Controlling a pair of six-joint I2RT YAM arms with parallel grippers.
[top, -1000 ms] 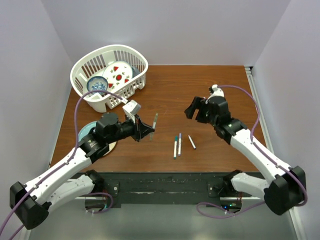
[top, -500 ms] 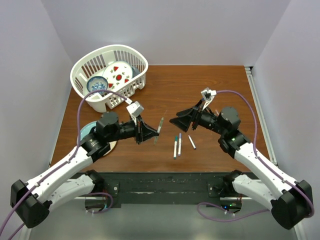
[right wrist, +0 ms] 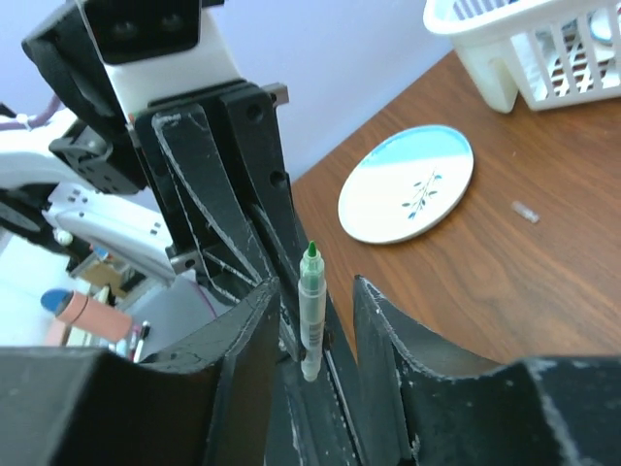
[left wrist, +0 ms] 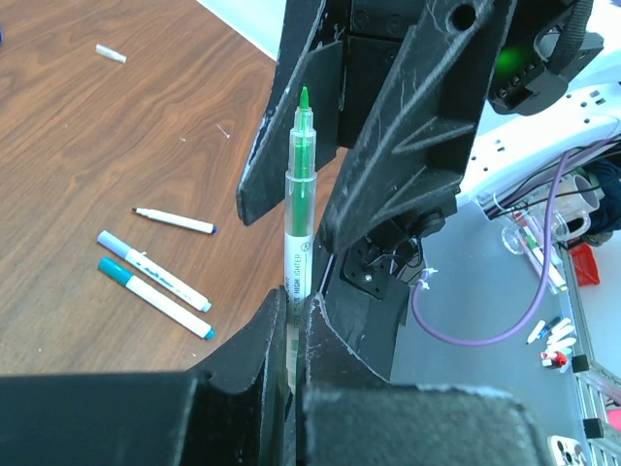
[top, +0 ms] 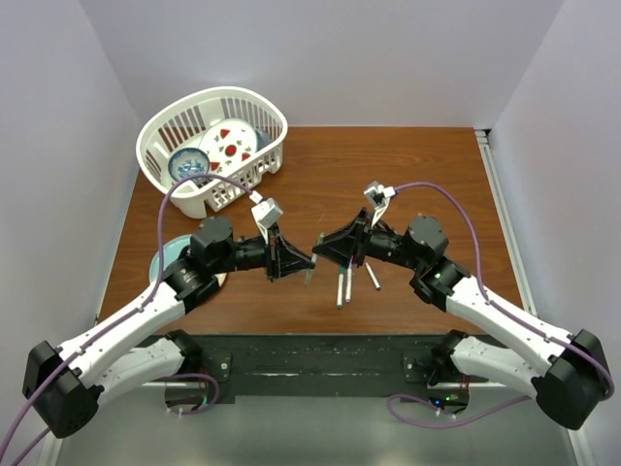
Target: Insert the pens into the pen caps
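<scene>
My left gripper is shut on the lower barrel of a pale pen with a bare green tip, held above the table. That tip points into my right gripper, whose jaws stand apart on either side of the pen with a gap on each side. In the top view the two grippers, left and right, meet over the table's middle. Three more pens lie on the wood: one with a teal cap, one with a purple cap, and a thin dark-tipped one.
A white basket holding dishes stands at the back left. A blue and white plate lies by the left arm. A small pale cap-like piece rests on the wood near the plate. The loose pens lie just below the right gripper.
The right gripper has swung left to the left gripper and its jaws have narrowed around the pen's tip. The left gripper has shifted a little right, still holding the pen.
</scene>
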